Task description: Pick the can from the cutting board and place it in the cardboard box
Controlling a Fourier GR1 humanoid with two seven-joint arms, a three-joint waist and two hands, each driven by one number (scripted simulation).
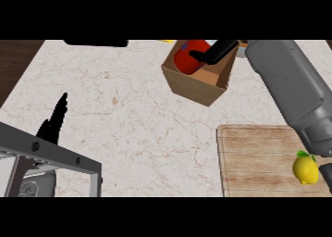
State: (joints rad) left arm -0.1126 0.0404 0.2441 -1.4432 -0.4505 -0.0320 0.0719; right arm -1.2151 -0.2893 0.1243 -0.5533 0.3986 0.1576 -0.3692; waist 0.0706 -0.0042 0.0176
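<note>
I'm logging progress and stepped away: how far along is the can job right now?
Nearly finished. Done: the red can is off the cutting board, where only a lemon remains. In hand: the right hand has it inside the cardboard box's opening. Left: letting go and drawing the arm back. The left hand shows at the view's left, fingers straight.

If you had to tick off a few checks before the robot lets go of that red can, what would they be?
1. Red can inside the cardboard box: ok.
2. Right hand over the box opening: ok.
3. Can resting on the box floor: cannot tell.
4. Fingers curled round the can: cannot tell, too dark.
5. Lemon on the cutting board, away from the box: ok.
6. Left hand apart from the box: ok.
</note>
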